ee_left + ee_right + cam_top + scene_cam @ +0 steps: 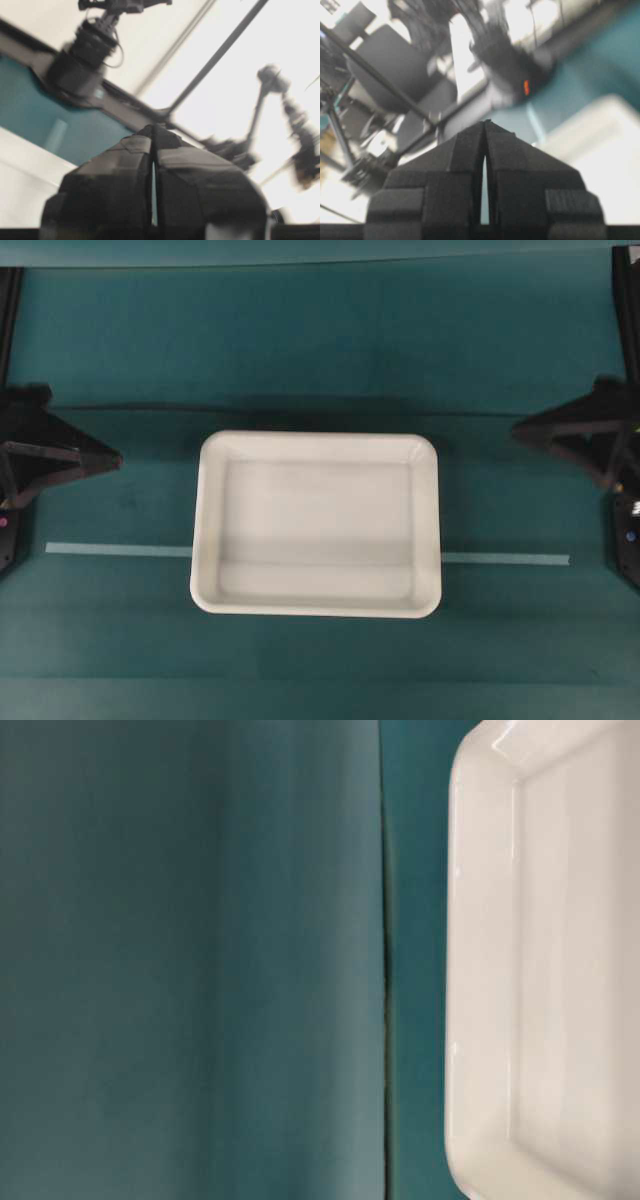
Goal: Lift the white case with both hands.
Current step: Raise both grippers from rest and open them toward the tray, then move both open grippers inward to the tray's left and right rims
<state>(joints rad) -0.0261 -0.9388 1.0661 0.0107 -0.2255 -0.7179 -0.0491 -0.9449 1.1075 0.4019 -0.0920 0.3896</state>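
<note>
The white case, a large shallow tray with a raised rim, lies flat in the middle of the teal table; its edge also shows in the table-level view, at the lower left of the left wrist view and at the right of the right wrist view. My left gripper is shut and empty at the left edge, tips pointing toward the case, well apart from it. My right gripper is shut and empty at the right edge, also apart from the case. Both wrist views show the jaw tips pressed together.
A pale tape line runs across the table and passes under the case. Dark frame posts stand at the far corners. A seam in the teal cloth runs beside the case.
</note>
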